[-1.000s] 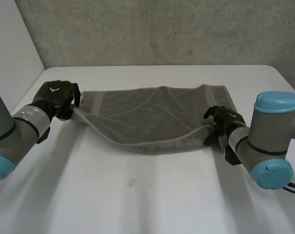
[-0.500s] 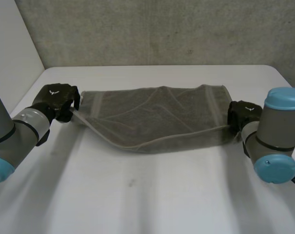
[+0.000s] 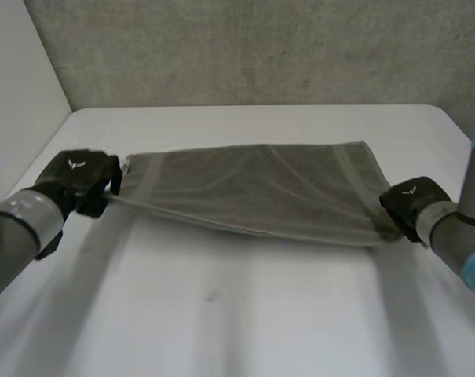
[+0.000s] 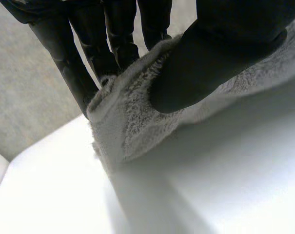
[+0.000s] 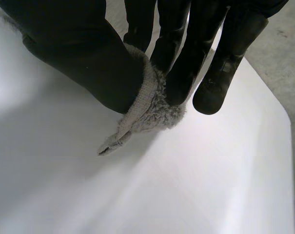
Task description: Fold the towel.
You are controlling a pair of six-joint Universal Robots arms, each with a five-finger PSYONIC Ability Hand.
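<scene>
**Inspector:** Left robot hand (image 3: pixel 78 179)?

**Assistant:** Thumb and fingers pinch the towel (image 3: pixel 261 192) at its left end, near the desk's (image 3: pixel 221 314) left edge.

**Inspector:** The towel itself?

**Assistant:** Stretched between both hands across the desk's middle, near edge sagging slightly. Soft, light terry, and limp. I judge it will droop unless kept taut. The pile looks grippy and unlikely to slip.

**Inspector:** Right robot hand (image 3: pixel 410 204)?

**Assistant:** Clamped on the right end's corner, toward the desk's right edge. Corners are the proper holds.
</scene>
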